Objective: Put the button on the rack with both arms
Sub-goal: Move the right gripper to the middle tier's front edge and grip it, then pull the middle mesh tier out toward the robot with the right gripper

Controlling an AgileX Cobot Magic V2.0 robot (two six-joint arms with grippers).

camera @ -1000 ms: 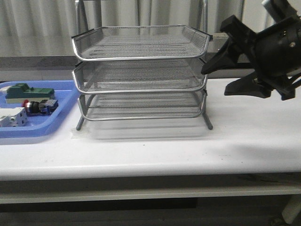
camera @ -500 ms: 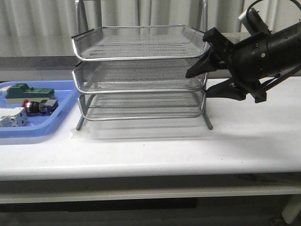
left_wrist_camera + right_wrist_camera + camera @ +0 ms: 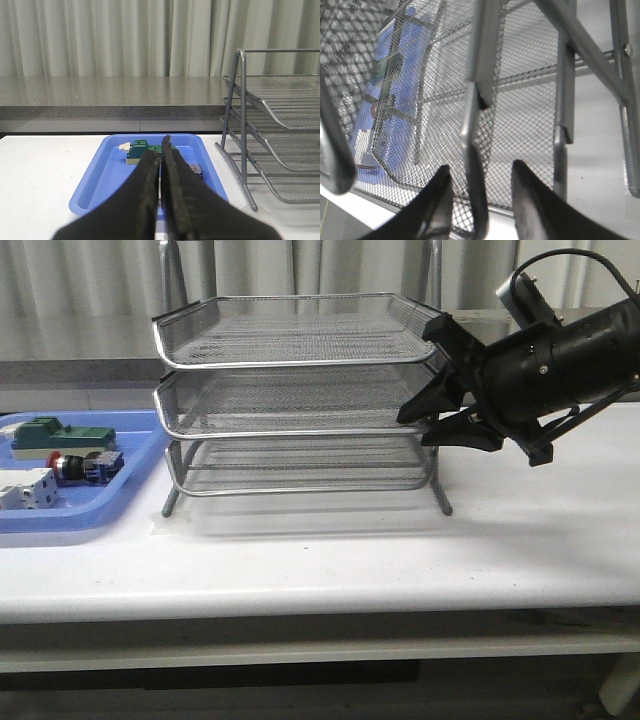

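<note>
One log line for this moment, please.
right end effector: open, straddling rack middle-tray rim | left end effector: shut, empty, facing blue tray | button: in blue tray, unpicked

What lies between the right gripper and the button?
In the front view, the rack stands between the right gripper and the button, which lies in the blue tray.

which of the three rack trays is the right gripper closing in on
The middle tray. The right gripper sits open at its right-hand rim, one finger above the rim and one below, under the top tray and above the bottom tray.
</note>
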